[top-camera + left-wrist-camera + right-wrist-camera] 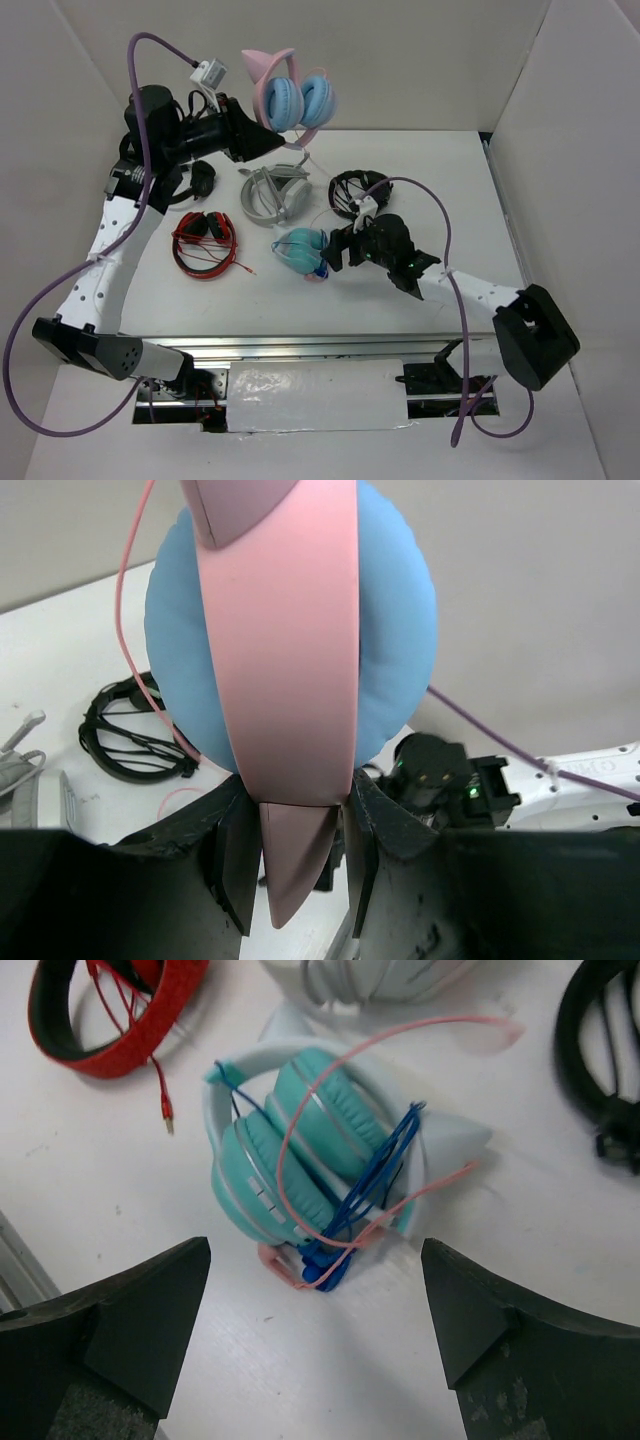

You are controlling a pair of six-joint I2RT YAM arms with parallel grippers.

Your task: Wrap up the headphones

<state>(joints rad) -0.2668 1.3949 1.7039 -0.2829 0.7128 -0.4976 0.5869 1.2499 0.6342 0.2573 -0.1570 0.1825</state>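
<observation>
- The white worktop [450, 180] is the biggest thing, and many sets lie on it
- The left arm [110, 230] reaches far back and up. The right arm [470, 290] lies low across the worktop and reaches toward the middle
- The headphones [290, 95] with the pink band, small cat ears and light blue cups are up in the air at the back, off the worktop
- The left tool [268, 135] is pinching the low end of the pink band [290, 680], with one finger pressed on each side of it
- The right tool [315, 1250] has its fingers spread wide apart. It hangs over the teal pair and I can see nothing gripped between them
- A grey pair [272, 192] lies on the worktop just under the held headphones
- A black pair [355, 190] lies to the right of the grey pair, close to the right arm
- A red pair [205, 240] with a thin red cord lies to the left, near the left arm
- The teal pair [300, 1150] lies in the middle, right in front of the right tool. A dark blue cord [370, 1170] is wound around it
- The thin pink cable [125, 630] hangs down from the headphones. Its loose end [300, 1120] lies in a loop over the teal pair and crosses the blue cord, so the teal pair is in the way of it
</observation>
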